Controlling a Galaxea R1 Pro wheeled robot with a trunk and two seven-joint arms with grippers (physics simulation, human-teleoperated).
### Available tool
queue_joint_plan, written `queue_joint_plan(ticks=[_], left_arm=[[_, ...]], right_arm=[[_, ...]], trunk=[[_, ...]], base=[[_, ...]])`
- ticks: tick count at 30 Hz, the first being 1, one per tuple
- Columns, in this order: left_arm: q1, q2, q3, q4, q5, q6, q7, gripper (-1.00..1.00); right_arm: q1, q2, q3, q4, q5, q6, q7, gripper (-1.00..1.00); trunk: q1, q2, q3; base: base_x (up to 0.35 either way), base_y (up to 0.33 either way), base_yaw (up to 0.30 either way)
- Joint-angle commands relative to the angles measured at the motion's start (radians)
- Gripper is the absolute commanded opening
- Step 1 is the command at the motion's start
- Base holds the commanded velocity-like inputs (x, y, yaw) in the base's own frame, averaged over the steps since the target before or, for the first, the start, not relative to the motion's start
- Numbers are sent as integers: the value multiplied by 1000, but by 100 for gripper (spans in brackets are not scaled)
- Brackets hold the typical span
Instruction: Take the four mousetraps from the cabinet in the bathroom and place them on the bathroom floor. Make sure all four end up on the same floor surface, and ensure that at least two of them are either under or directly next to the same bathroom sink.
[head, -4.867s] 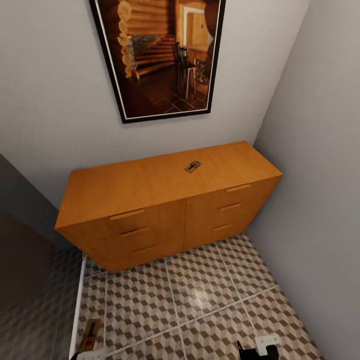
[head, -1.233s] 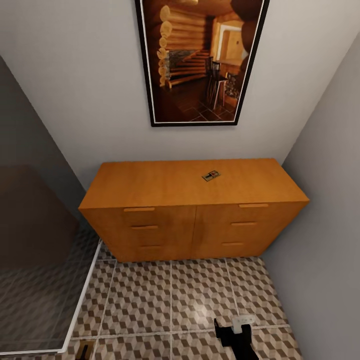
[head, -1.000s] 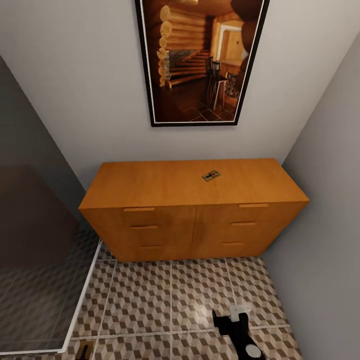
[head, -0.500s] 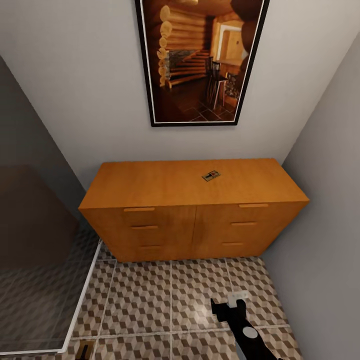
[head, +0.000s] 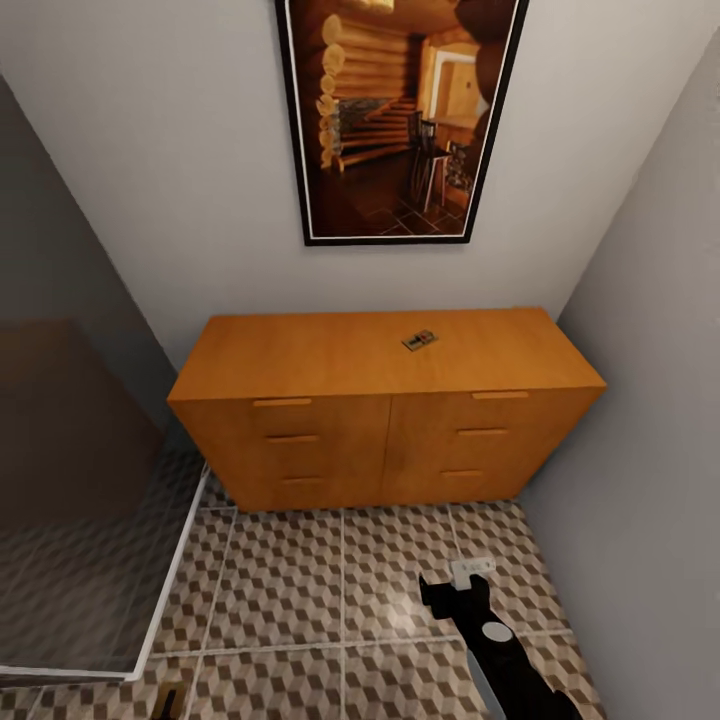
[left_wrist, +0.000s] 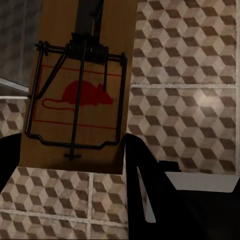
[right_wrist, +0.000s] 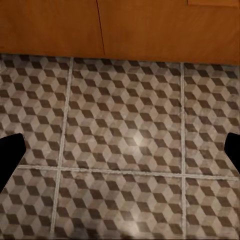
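One mousetrap (head: 420, 340) lies flat on top of the orange-brown cabinet (head: 340, 365), right of the middle. A second mousetrap (left_wrist: 80, 95), a tan board with dark wire and a red mouse print, sits between the dark fingers (left_wrist: 145, 185) of my left gripper (left_wrist: 75, 160), which is shut on it over the cube-patterned bathroom floor (left_wrist: 190, 60). A sliver of that trap (head: 170, 697) shows at the head view's lower edge. My right gripper (head: 455, 585) hangs open over the floor (right_wrist: 130, 135) in front of the cabinet's drawers (right_wrist: 150, 25), nothing between its fingertips (right_wrist: 10, 155).
A framed picture (head: 400, 120) hangs on the wall above the cabinet. A glass panel with a white frame (head: 175, 570) stands at the left. A grey wall (head: 650, 420) closes the right side, close to the cabinet's end.
The camera swung to face the cabinet, then pulled back slightly. My right arm has reached forward over the floor toward the cabinet. The trap on top has not moved.
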Motion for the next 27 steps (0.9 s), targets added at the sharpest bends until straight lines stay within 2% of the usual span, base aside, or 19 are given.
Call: queue_joint_plan(ticks=[1,10,12,19,23,27], left_arm=[[-1,-1,-8,3,-1,-5,8,-100],[-1,-1,-8,3,-1,-5,8,-100],[-1,-1,-8,3,-1,-5,8,-100],[-1,-1,-8,3,-1,-4,9,-100],[-1,-1,-8,3,-1,-3,8,-100],[-1,-2,-8,3,-2,-2,8,-100]], right_arm=[[0,-1,3,-13,-3,20,-7,100],[0,-1,3,-77,-3,65,-8,100],[-1,-2,3,-114,-2,99,-9,100],[-1,-2,1,-341,-1,321,-16,100],[-1,-2,0,-431,-1,395,-44,100],[-2,-1,0,-491,-2,436,-87,100]], trunk=[[0,-2,-2],[0,-2,-2],[0,-2,-2],[0,-2,-2],[0,-2,-2],[0,-2,-2]], base=[[-282,0,0],[-89,0,0],[-7,0,0],[-1,0,0],[0,0,0],[0,0,0]])
